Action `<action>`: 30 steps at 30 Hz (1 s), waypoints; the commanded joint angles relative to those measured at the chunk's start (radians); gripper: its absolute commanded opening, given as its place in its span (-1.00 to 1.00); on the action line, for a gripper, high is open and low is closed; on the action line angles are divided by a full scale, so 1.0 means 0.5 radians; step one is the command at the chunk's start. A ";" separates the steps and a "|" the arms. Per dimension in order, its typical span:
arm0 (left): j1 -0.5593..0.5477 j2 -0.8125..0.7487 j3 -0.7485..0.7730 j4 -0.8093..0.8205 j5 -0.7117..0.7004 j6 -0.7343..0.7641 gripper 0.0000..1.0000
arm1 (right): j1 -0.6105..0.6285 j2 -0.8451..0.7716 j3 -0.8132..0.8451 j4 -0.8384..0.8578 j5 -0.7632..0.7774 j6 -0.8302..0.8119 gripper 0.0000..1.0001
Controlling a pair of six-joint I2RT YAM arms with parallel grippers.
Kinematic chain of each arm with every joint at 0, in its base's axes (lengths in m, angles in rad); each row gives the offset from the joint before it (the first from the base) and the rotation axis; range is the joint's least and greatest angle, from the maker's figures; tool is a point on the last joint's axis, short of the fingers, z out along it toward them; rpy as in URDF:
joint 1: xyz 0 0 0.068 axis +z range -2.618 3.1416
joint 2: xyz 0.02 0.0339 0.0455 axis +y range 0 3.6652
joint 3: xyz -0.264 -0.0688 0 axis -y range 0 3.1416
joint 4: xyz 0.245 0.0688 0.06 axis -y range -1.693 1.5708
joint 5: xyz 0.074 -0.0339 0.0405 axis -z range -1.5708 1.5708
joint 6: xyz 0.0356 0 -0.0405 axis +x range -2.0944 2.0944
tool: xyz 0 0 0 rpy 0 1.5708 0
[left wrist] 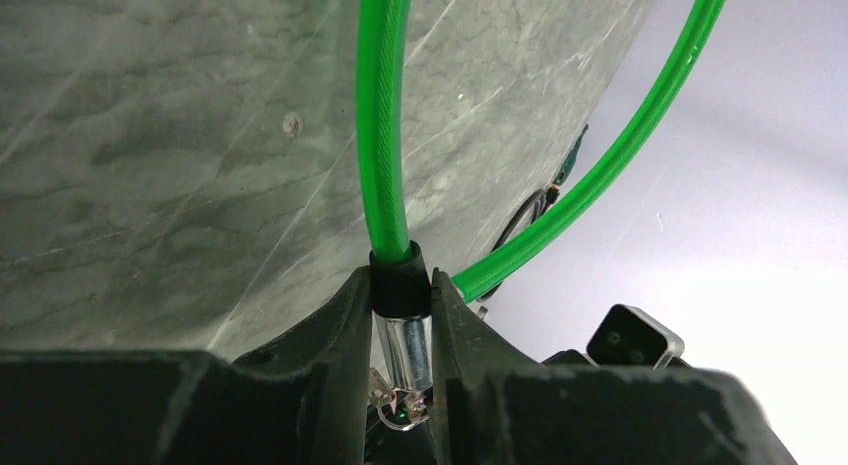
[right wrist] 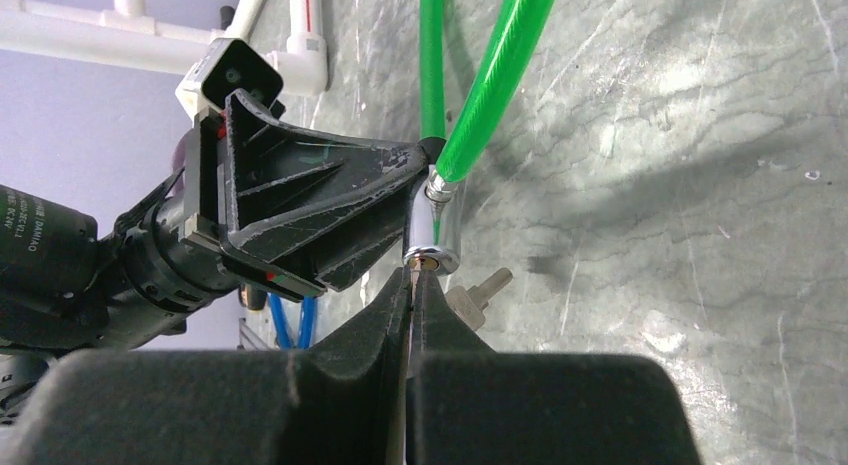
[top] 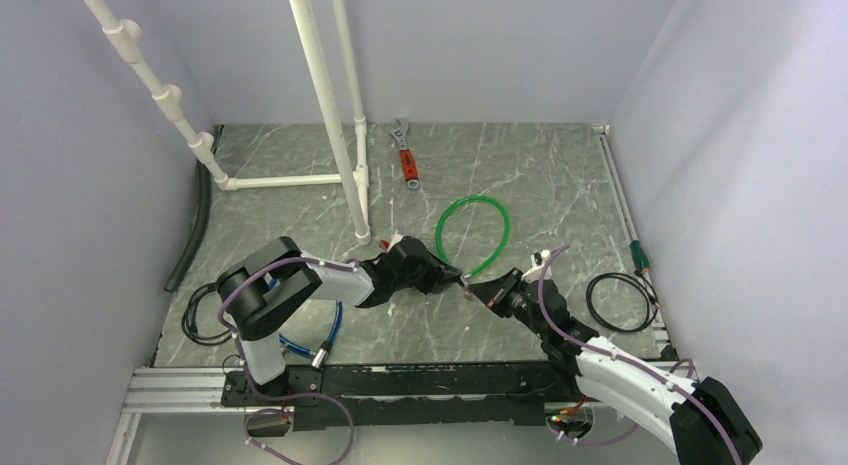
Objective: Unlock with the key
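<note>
A green cable lock (top: 473, 199) lies looped at mid-table. My left gripper (top: 452, 275) is shut on its silver lock cylinder (left wrist: 405, 350), just below the black collar (left wrist: 398, 280). The cylinder also shows in the right wrist view (right wrist: 432, 225). My right gripper (right wrist: 413, 277) is shut on the key (right wrist: 412, 285), a thin edge between the fingertips, pressed against the cylinder's end face. A second key (right wrist: 478, 290) on the same ring hangs beside it. The key ring (left wrist: 400, 410) shows below the cylinder. In the top view the two grippers meet tip to tip, the right gripper (top: 474, 285) facing left.
A red-handled wrench (top: 405, 157) lies at the back. White pipes (top: 325, 105) stand at the back left, with a black hose (top: 195, 215) along the left wall. A black cable loop (top: 622, 300) and a green-handled tool (top: 640, 255) lie at the right. A blue cable (top: 330, 330) lies under my left arm.
</note>
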 commanded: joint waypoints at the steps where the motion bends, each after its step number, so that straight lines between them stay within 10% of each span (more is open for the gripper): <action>1: -0.058 0.028 0.038 0.115 0.201 -0.027 -1.00 | -0.010 0.022 -0.284 0.384 0.119 -0.068 -1.00; 30: -0.085 -0.123 0.066 0.071 0.206 0.049 -1.00 | -0.010 0.634 -0.163 0.870 -0.073 -0.279 -1.00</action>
